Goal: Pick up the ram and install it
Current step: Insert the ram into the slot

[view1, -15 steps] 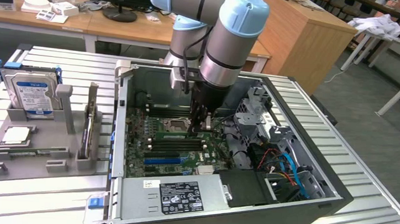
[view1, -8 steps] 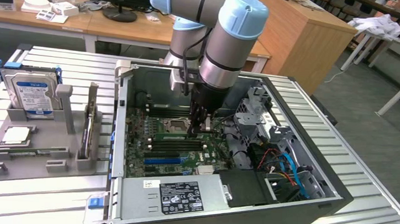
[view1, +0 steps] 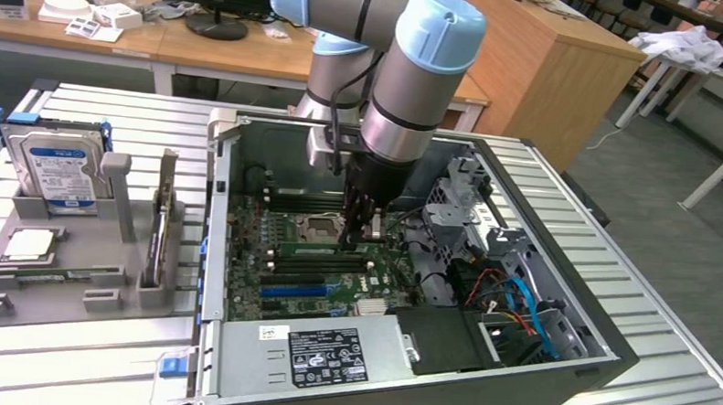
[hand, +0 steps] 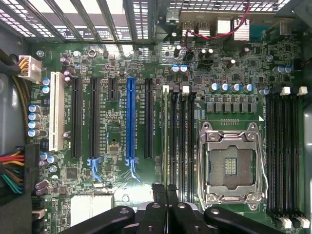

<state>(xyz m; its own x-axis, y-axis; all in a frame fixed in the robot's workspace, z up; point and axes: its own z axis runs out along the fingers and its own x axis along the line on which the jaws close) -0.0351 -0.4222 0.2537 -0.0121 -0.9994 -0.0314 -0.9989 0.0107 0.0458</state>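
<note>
Ram [hand: 165,131] installation is, in our judgement, at or near its final stage. We note a slatted tabletop [view1: 87,355] carrying an open computer case [view1: 512,392], with the arm [view1: 421,86] reaching down into it. Inside lies the motherboard [hand: 229,58], its processor socket [hand: 233,165] just beside a bank of black memory slots [hand: 184,141]. The ram is on edge, in line with the slot of that bank farthest from the socket; how it stands in height to that slot we cannot tell. It runs the slot's length and appears upright and level.

The tool [hand: 165,189] is clenched, its fingers at one end of the stick. Whether it grips the stick or bears on the top edge we cannot tell.

Done, as the parts lie: pick-up. How far the stick has been lowered towards or into the slot cannot be read. Outstanding, as far as we can judge: confirmation of full seating. The white latch [hand: 165,89] at the far end is visible, but whether it is snapped home cannot be read.
</note>
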